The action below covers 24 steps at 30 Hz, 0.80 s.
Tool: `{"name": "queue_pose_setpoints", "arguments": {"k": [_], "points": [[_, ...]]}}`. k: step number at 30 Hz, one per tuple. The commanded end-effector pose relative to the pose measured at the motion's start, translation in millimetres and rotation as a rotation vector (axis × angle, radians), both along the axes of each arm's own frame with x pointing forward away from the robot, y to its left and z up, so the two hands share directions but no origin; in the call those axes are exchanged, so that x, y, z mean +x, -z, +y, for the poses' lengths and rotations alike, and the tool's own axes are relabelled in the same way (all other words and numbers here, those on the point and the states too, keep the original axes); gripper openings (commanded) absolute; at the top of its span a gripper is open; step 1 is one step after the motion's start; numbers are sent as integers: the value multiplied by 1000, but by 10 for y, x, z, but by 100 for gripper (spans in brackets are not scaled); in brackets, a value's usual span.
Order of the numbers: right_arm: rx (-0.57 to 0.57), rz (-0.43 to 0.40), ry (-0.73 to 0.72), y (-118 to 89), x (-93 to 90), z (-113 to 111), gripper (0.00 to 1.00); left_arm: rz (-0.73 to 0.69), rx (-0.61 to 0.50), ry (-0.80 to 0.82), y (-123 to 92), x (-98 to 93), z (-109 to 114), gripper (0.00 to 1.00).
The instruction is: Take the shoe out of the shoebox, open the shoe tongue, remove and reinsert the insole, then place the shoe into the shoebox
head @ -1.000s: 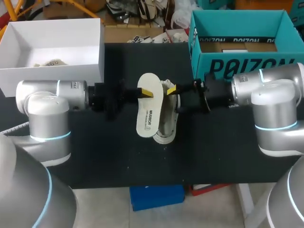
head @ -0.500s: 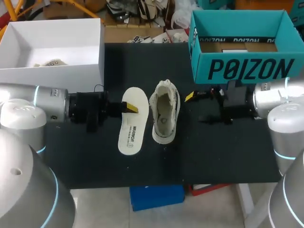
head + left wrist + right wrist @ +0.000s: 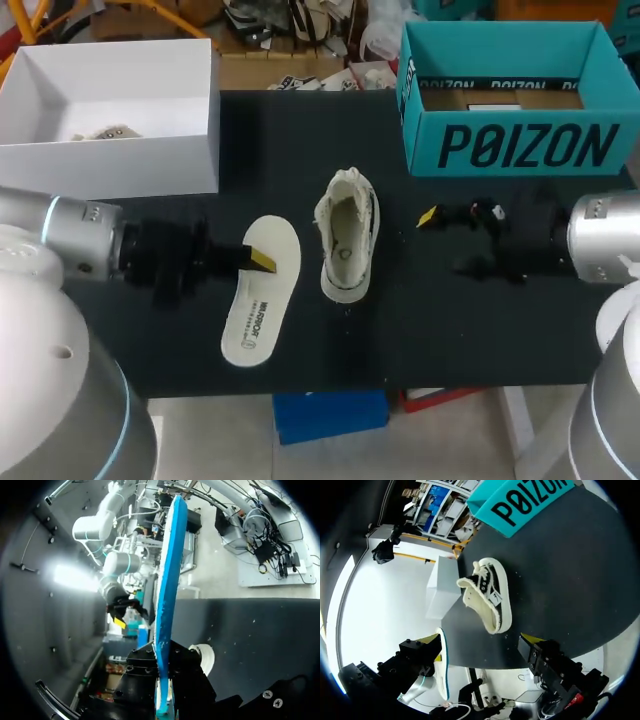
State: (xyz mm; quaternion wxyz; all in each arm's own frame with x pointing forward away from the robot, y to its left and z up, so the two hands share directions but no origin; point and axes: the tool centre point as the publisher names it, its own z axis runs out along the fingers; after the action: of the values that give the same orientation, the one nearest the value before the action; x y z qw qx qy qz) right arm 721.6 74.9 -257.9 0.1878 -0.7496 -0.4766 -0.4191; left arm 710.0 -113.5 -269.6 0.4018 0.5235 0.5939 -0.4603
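**A:** Where's the shoe?

**B:** The shoe (image 3: 348,235) lies alone on the table (image 3: 450,330), about midway between the arms, opening up, with nothing touching it. It's out of both boxes.

**A:** And the insole?

**B:** The insole (image 3: 258,292) is out too, near the shoe on the left arm's side, printed face up. The left gripper (image 3: 262,260) pinches one long edge from above and below, so the insole is held flat, not lying loose. From the left wrist the insole (image 3: 167,580) shows edge-on, running straight out of the jaws. I can't tell whether its far end touches the table.

**A:** Why hold it there?

**B:** My guess is that this spot shows it's fully out of the shoe. A grip already on it also spares a re-grasp when it goes back in.

**A:** The right gripper?

**B:** The right gripper (image 3: 481,641) sits well apart from the shoe on the other side, jaws spread wide and holding nothing, with the shoe (image 3: 487,600) ahead of it. It probably has to steady the shoe or hold the tongue back while the insole slides in.

**A:** The boxes?

**B:** The teal box (image 3: 500,150) stands at the far right and the white box (image 3: 110,120) at the far left. I can't tell which one takes the shoe at the end.
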Motion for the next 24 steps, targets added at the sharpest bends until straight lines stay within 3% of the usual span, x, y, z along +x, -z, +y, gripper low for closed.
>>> {"name": "queue_pose_setpoints", "arguments": {"k": [1,8,24], "points": [[-7,-19,31,-104,-150,-100,100,23,77,65,-55,-118,4,0],[-7,-19,31,-104,-150,-100,100,72,162,147,39,-188,-33,0],[-7,-19,31,-104,-150,-100,100,114,112,158,158,-157,-113,0]]}}
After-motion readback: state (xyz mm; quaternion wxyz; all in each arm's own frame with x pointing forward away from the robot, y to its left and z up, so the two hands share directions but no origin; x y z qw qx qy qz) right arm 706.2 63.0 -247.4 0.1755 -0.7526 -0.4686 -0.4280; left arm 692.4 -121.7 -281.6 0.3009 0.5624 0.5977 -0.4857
